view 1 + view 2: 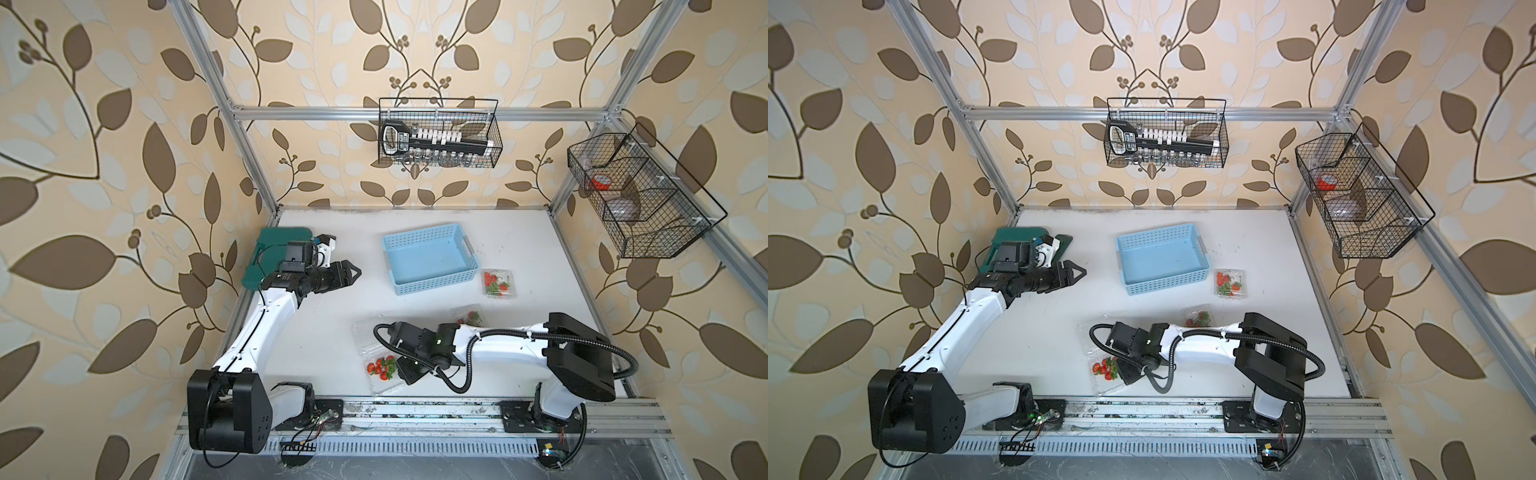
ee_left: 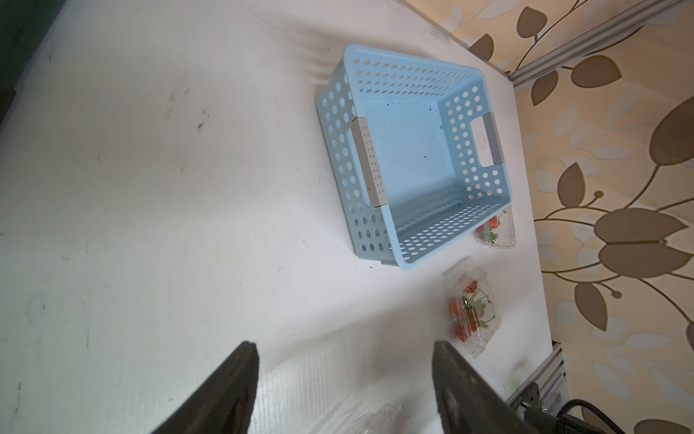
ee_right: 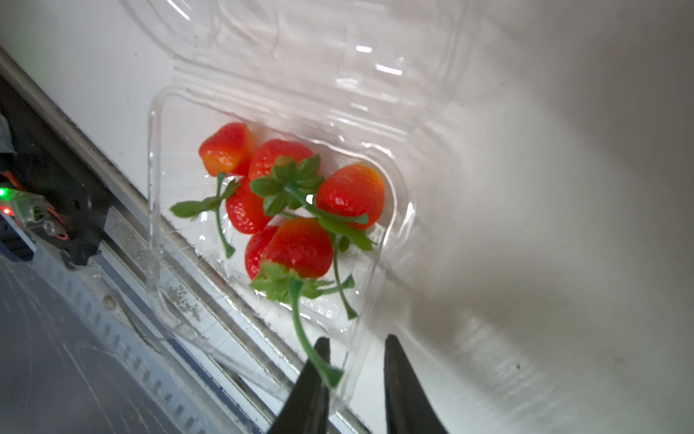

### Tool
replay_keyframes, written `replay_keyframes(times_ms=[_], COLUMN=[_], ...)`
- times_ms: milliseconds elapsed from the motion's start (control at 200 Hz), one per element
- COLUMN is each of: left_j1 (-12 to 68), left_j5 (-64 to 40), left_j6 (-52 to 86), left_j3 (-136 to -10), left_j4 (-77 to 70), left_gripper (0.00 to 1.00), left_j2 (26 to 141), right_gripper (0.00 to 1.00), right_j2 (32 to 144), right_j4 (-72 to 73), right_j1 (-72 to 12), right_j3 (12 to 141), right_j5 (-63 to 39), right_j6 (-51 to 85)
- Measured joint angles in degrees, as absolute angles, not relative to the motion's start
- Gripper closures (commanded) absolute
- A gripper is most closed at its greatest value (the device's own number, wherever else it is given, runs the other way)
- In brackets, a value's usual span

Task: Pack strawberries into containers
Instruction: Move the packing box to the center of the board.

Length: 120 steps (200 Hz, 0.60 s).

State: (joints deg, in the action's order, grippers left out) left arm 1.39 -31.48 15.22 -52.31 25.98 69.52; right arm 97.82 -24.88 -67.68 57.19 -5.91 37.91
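An open clear container (image 3: 154,188) sits at the table's front edge, its lid (image 3: 300,56) folded back flat. Several red strawberries (image 3: 300,248) with green caps lie in it, also seen in both top views (image 1: 380,368) (image 1: 1105,369). My right gripper (image 3: 356,347) straddles this container's near rim, its jaws narrowly apart, with a green stem across one finger. Two more containers with strawberries (image 1: 498,283) (image 1: 469,318) lie shut at the right. My left gripper (image 2: 343,344) hovers open and empty above the table's left middle (image 1: 353,272).
A light blue perforated basket (image 1: 424,230) stands empty at the back middle, next to one shut container. A dark green case (image 1: 266,249) lies at the back left under my left arm. Wire baskets (image 1: 440,133) (image 1: 640,191) hang on the walls. A metal rail (image 1: 415,409) runs along the front.
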Motion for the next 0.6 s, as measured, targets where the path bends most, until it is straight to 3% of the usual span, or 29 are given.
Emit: replay_keyframes(times_ms=[250,600], left_j1=[1.39,1.39], left_j5=[-32.69,-33.04], left_j6=[15.03,15.07], left_j3=[-52.31,-52.38], left_j4=[25.98,25.91], left_gripper=[0.25,0.26], left_j2=[69.93,71.59], right_gripper=[0.91,0.92], right_j2=[97.19,96.77], right_j4=[-27.09,-27.27], right_j1=[-62.54,-54.02], right_j3=[57.49,57.91], right_j5=[-3.29,-1.69], right_j6=[37.69,33.28])
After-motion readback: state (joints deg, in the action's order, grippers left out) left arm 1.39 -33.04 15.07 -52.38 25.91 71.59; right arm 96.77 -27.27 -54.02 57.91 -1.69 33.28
